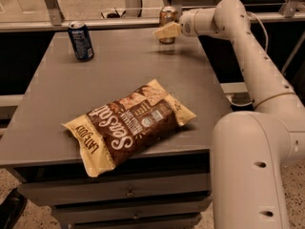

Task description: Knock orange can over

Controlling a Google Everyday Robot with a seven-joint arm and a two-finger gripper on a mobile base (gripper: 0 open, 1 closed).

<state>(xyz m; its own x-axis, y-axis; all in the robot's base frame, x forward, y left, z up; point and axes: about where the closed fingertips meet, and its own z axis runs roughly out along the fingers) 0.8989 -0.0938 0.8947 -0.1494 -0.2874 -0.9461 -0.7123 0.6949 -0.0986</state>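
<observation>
Far off to the left of my gripper [164,31] stood the dark blue can [80,41], upright and well apart from it; I judged it in no danger from a short push. Nearer the camera than the gripper, and also to its left, lay the brown snack bag [131,125] flat on the grey table [52,104], well clear too.

The gripper itself hung low at the table's far edge, right against the front of the orange can [167,15], covering its middle part. Whether it stood apart or together I could not tell. The can stood upright just behind it, touching or very nearly so.

My worry was the height of contact. About midway up the can, a shove might only have slid it along the top without tipping it. Since the can sat by the far edge, just beyond the gripper, a hard push that way could have sent it off the table, and once down it might have rolled.
</observation>
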